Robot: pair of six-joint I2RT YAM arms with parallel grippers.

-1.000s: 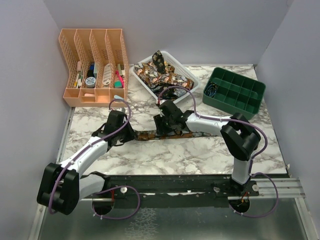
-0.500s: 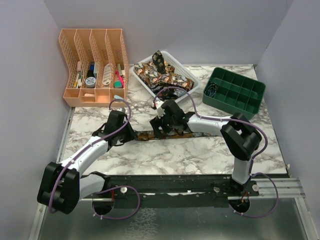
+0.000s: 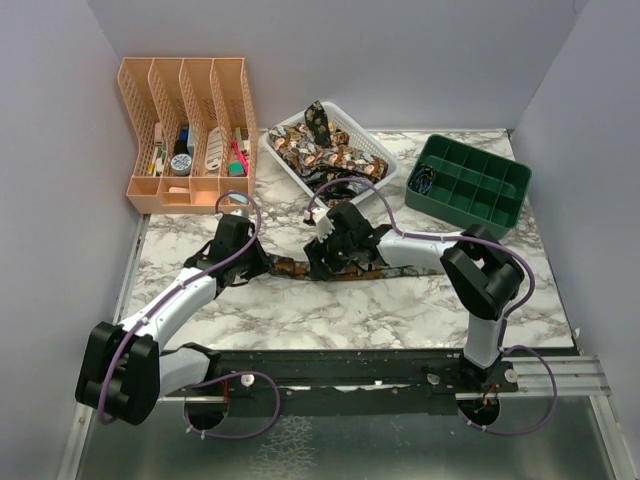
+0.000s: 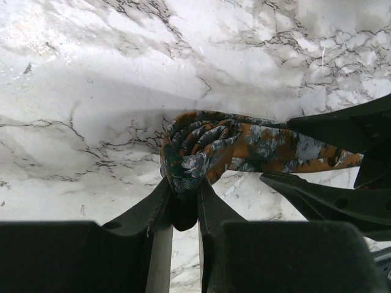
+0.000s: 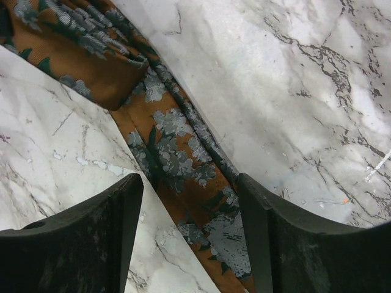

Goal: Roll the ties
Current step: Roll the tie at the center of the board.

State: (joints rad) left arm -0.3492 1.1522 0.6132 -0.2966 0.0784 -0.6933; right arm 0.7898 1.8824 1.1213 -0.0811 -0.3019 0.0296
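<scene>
Where the left gripper [image 4: 183, 194] nips it, the tie [image 4: 211, 141] is coiled into a small loose roll. Its fabric is rust-orange and dark, strewn with grey-blue and cream flowers. The jaws stand almost together, clamped on that rolled end, which is held just above the marble table [image 3: 330, 310] a little left of centre. From the roll the unrolled length runs flat to the right. There it passes beneath the right gripper [image 5: 188, 190], whose fingers stand well apart on either side of the strip and hold nothing. Beyond those fingers the right wrist view shows the fabric doubled over itself.

At the back left, a peach file organiser [image 3: 135, 100] holds small stationery, too small to name. Beside it a white slotted basket [image 3: 372, 137] holds heaped ties [image 3: 315, 150] of similar pattern. At the back right, a green divided tray [image 3: 455, 218] has a dark tangle [image 3: 422, 180] in one of its left-hand compartments.
</scene>
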